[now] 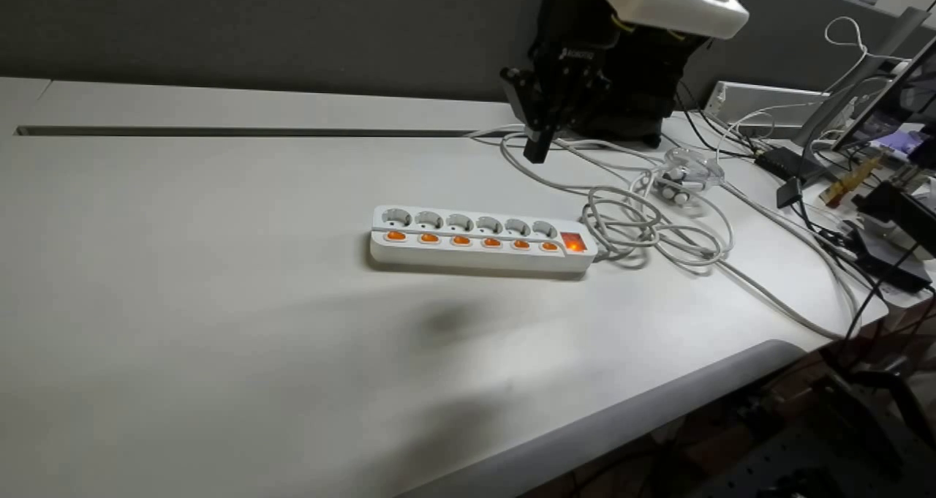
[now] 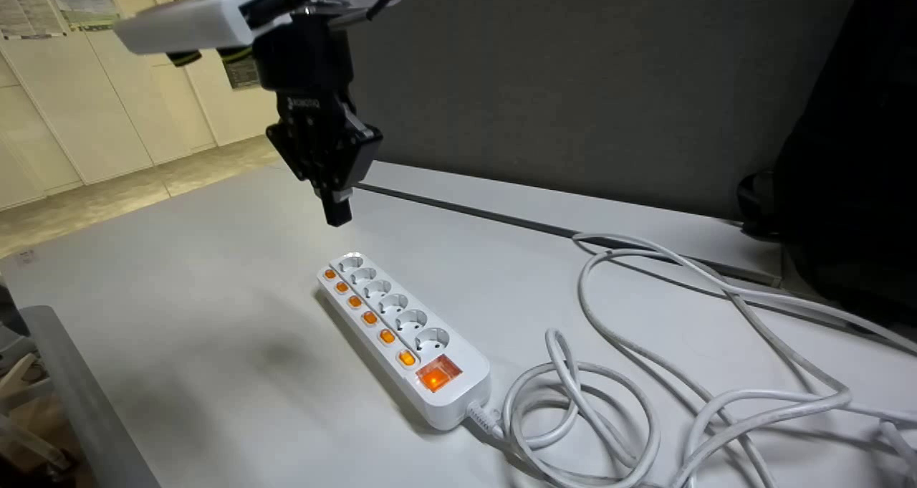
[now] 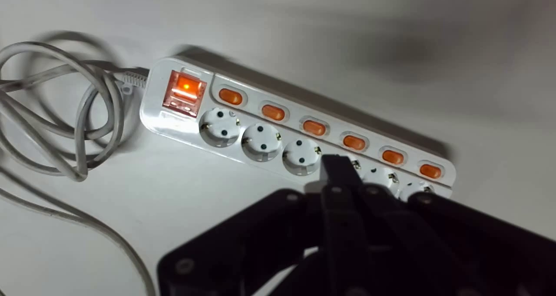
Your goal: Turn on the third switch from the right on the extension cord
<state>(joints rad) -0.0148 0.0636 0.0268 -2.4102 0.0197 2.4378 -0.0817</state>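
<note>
The extension cord is a long white power strip lying on the table, in both exterior views (image 1: 479, 260) (image 2: 372, 348) and the wrist view (image 3: 173, 131). Its third switch from the cable end, small and orange, shows in both exterior views (image 1: 491, 243) (image 2: 370, 317) and the wrist view (image 3: 314, 128). It looks unlit. My gripper is shut and empty, its black fingertips together, in both exterior views (image 1: 539, 147) (image 2: 337, 212). It hangs above the table, apart from the strip. In the wrist view the fingertips (image 3: 341, 167) hide the fourth socket from the cable end.
A lit orange-red main switch (image 1: 573, 243) sits at the strip's cable end. Loose white and grey cables (image 1: 629, 220) lie tangled beside that end. A clear plastic object (image 1: 691, 169) lies among them. A grey partition (image 2: 609, 79) stands behind the table.
</note>
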